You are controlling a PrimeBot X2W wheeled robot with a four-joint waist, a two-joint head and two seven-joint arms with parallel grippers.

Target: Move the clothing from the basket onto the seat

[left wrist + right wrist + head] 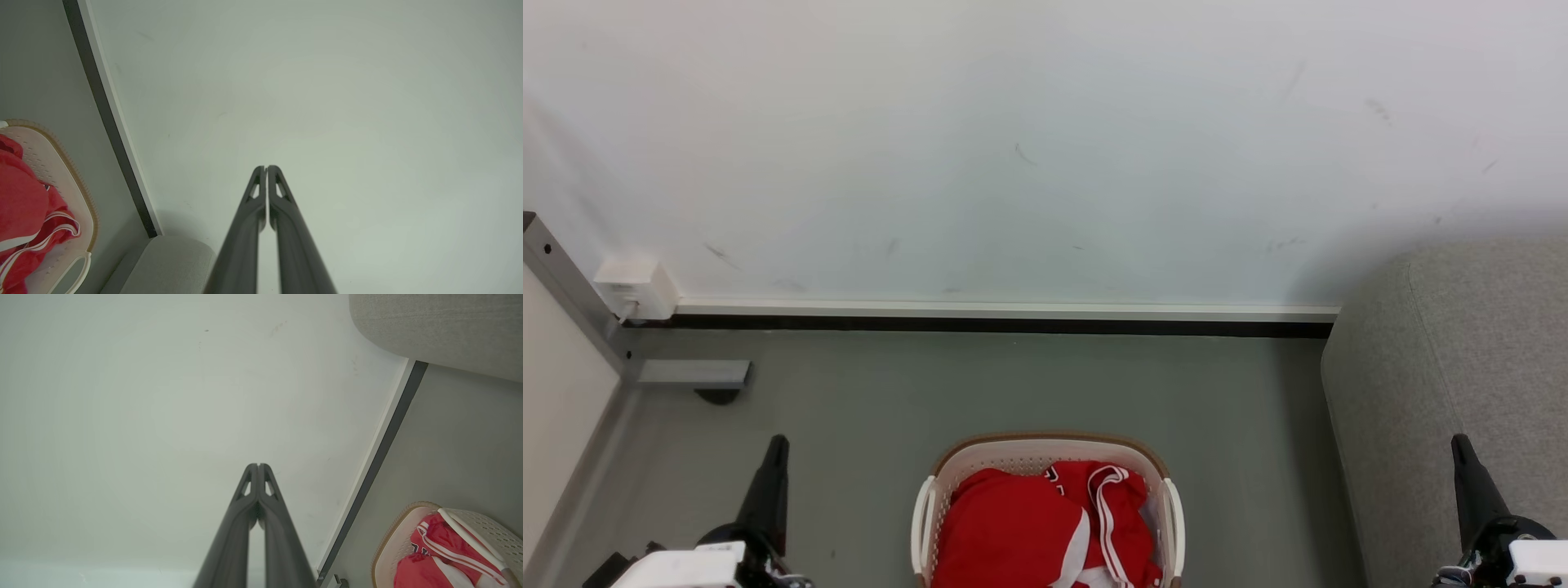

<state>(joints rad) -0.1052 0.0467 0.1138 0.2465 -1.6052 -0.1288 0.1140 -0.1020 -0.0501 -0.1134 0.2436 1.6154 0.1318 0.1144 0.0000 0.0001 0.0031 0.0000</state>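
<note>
Clothing (1021, 531), thin bright red fabric with white stripes, lies crumpled inside the oval perforated brown-rimmed basket (1045, 445) on the grey floor (1013, 384), near the rounded fabric sofa (1462, 367). Left tool (265, 168) and right tool (258, 465): fingers pressed together, empty.

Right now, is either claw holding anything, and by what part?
Nothing: left claw and right claw are shut empty; clothing lies in the basket.

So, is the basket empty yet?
Not empty: red clothes are heaped inside the basket; none lies on the visible part of the sofa.
</note>
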